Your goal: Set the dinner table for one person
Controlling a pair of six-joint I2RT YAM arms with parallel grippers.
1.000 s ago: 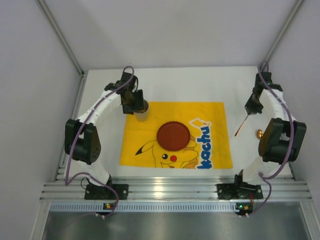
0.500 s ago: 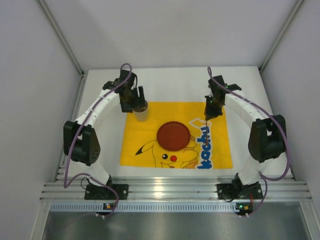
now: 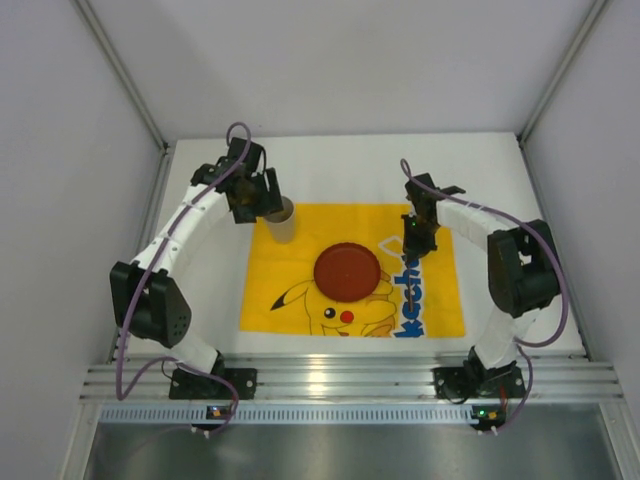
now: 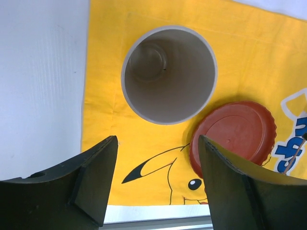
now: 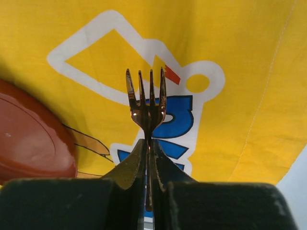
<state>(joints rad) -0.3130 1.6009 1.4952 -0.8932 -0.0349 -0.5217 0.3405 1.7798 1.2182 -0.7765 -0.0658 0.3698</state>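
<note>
Twisting is looking likely for the fork (image 5: 146, 98) the right gripper (image 5: 147, 146) is pinching by its thin handle; the left gripper (image 4: 157, 143) is hanging spread wide over the cup (image 4: 168, 74).

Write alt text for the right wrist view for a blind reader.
The right gripper is shut on a copper-coloured fork, tines pointing away from the camera, over a yellow printed cloth. A red-brown plate lies on the cloth at left; a sliver of the white dinner table shows at lower right.
</note>
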